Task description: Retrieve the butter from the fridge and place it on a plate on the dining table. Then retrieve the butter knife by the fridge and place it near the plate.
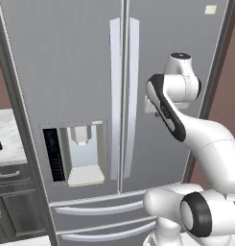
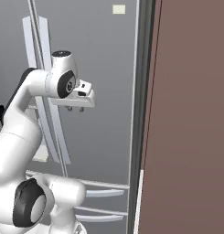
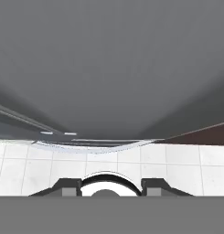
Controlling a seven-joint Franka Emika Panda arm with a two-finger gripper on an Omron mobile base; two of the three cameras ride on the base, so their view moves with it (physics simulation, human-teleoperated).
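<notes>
the fridge (image 1: 90,72) stands shut in front of the robot, both upper doors closed and their long vertical handles (image 1: 123,96) meeting at the centre seam. the water dispenser (image 1: 80,151) sits low on the left door, and the two bottom drawers (image 1: 99,209) are closed too. the butter is not to be seen; by the task's wording it lies inside, behind these doors, so opening a door looks like the step in hand.

the arm is folded up in front of the right door, and the gripper (image 2: 78,109) hangs just off the door face, to the right of the handles, pointing down toward the floor. that downward pose explains the hand view: the grey door surface runs along the top and the white floor tiles (image 3: 177,164) lie below. the two finger tips (image 3: 67,186) stand apart with a moderate gap and nothing between them, so the claw is partly spread and holds nothing.

a dark reddish-brown wall panel (image 2: 191,114) flanks the fridge on the right, leaving little room to swing on that side. a marble counter (image 1: 6,139) lies to the far left.
</notes>
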